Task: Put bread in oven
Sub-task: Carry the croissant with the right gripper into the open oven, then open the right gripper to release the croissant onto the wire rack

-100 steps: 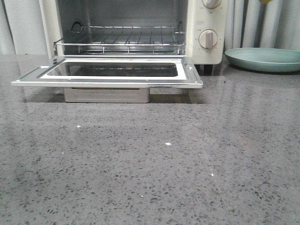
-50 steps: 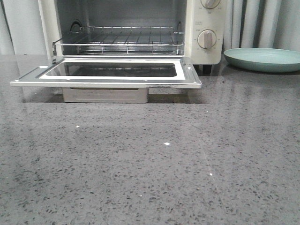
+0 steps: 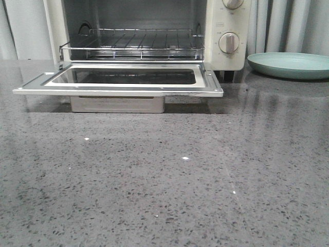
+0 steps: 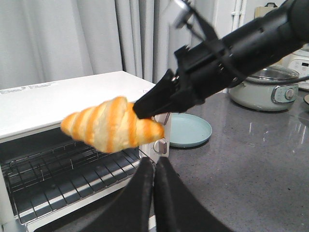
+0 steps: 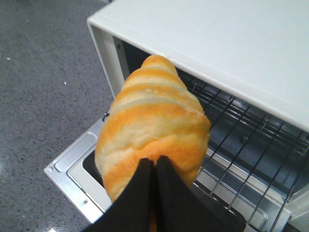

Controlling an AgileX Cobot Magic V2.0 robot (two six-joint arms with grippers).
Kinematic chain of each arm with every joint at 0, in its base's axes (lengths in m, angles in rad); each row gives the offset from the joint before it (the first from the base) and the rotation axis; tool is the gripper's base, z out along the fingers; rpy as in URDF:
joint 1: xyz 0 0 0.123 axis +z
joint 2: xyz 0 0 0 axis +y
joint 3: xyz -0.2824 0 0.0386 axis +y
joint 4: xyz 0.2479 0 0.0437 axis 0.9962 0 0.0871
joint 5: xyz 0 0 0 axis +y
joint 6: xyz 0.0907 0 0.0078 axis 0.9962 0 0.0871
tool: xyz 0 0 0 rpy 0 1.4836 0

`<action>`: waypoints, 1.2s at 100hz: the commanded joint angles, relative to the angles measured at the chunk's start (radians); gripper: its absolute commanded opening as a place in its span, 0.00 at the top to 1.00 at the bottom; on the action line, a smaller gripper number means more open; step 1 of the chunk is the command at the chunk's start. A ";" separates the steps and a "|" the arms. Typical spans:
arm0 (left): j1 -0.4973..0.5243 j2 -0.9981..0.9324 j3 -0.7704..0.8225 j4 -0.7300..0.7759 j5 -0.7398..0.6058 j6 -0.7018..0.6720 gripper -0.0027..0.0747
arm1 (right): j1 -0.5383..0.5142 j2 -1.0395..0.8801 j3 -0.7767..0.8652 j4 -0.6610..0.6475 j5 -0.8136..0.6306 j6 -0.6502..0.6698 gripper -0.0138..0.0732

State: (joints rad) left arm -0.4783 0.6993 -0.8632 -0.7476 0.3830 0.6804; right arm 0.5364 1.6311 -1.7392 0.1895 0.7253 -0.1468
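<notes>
The right claw (image 4: 145, 107) gripped one end of the bread (image 4: 110, 124), held in the air above the oven (image 3: 226, 51), whose door lay open. Over the past second the front view barely changed. The left claw (image 4: 153, 169) was closed, empty.

Oven (image 3: 226, 31) mouth stands open; its door (image 3: 118, 82) lies flat, jutting over the counter (image 3: 169, 180). The wire rack (image 3: 133, 41) is bare (room above it). A plate (image 3: 290, 65) sits beside the oven.
</notes>
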 commanded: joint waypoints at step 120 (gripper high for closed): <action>0.004 -0.090 -0.033 0.046 -0.032 -0.004 0.99 | -0.071 -0.018 -0.024 -0.098 -0.149 -0.015 0.86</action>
State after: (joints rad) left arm -0.4783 0.6248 -0.8632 -0.7077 0.4060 0.6804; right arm 0.4673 1.7397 -1.7418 0.1037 0.6142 -0.1618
